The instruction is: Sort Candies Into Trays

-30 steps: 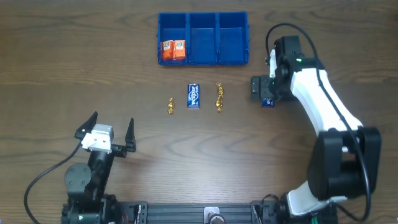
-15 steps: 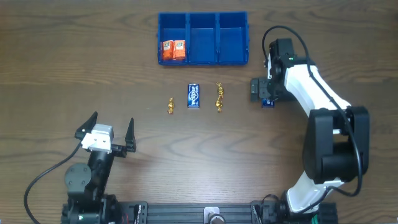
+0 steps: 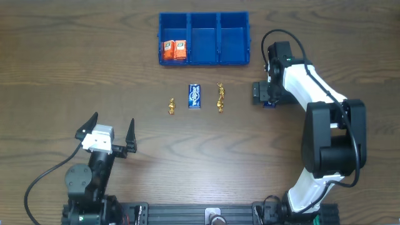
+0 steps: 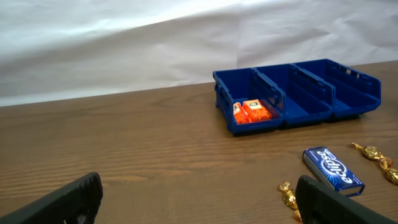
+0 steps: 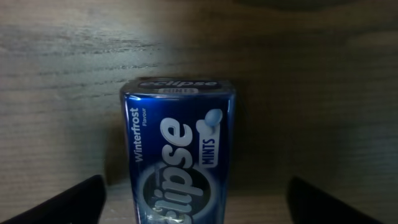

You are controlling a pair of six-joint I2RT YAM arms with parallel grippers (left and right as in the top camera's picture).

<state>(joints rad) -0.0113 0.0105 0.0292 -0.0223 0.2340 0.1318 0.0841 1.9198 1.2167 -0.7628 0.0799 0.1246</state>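
A blue three-compartment tray [image 3: 204,55] stands at the far middle of the table, with two orange candy boxes [image 3: 174,50] in its left compartment. In front of it lie a blue mint box [image 3: 194,95] and gold wrapped candies [image 3: 220,97], one more gold candy [image 3: 171,105] to the left. My right gripper [image 3: 265,92] hangs low over a second blue mint box [image 5: 179,149], which sits between its open fingers [image 5: 62,199] with a gap on each side. My left gripper [image 3: 107,132] stands open near the front left, holding nothing; its wrist view shows the tray [image 4: 298,93] and mint box [image 4: 333,168].
The tray's middle and right compartments hold nothing. Bare wooden table [image 3: 75,69] spreads to the left and right of the candies. A white backdrop [image 4: 124,43] rises behind the table's far edge.
The right arm's forearm and elbow have swung leftward and farther up the view while its gripper stayed over the second mint box. The left arm has not moved.
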